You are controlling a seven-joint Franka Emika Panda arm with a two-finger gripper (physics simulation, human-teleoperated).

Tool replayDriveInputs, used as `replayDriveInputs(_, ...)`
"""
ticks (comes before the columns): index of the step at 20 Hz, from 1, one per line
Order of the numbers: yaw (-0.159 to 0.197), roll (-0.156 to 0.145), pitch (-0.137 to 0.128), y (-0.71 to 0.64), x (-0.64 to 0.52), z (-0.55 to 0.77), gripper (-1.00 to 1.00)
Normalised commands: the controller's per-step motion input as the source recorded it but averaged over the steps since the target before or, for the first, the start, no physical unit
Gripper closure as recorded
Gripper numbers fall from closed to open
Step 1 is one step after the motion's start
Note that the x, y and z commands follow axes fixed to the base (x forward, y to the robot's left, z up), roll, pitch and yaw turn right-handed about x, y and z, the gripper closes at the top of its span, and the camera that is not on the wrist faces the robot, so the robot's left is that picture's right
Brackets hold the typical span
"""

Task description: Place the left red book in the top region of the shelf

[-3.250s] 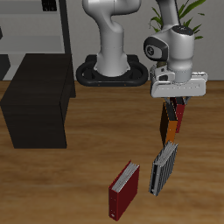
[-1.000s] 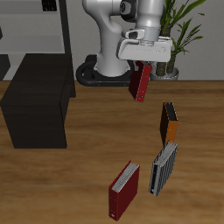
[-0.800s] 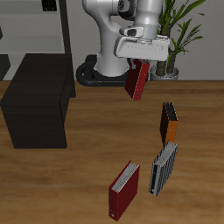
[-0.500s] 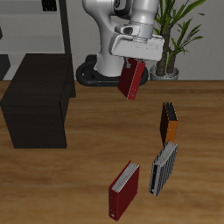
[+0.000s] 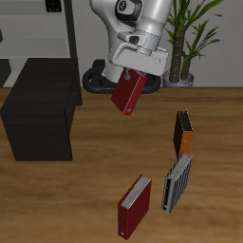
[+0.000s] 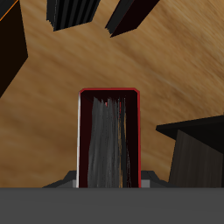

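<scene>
Left red book in the air, not yet on shelf.
Shelf [image 5: 43, 106] sat black and low on the table [image 5: 95, 190]; gripper [image 5: 133, 74] hung well above the wood beside it, jaws pinching the tilted left red book [image 5: 128, 93], pale page edges facing the wrist camera [image 6: 109, 140].

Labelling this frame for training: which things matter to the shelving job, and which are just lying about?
Job:
held red book
gripper clamped on it
black shelf

Lying about:
other red book
orange book
grey book
plant
</scene>
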Motion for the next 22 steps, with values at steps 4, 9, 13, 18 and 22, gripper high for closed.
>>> replayDriveInputs(4, 0.008, -0.129, -0.024, 0.01, 0.25, -0.21, 1.0)
replayDriveInputs(9, 0.035, -0.061, -0.011, 0.07, 0.16, -0.22, 1.0)
replayDriveInputs(13, -0.037, -0.115, -0.019, -0.03, 0.01, -0.15, 1.0)
replayDriveInputs(18, -0.033, -0.092, -0.029, -0.01, 0.0, -0.08, 1.0)
replayDriveInputs(22, -0.036, -0.101, 0.054, -0.04, 0.08, -0.18, 1.0)
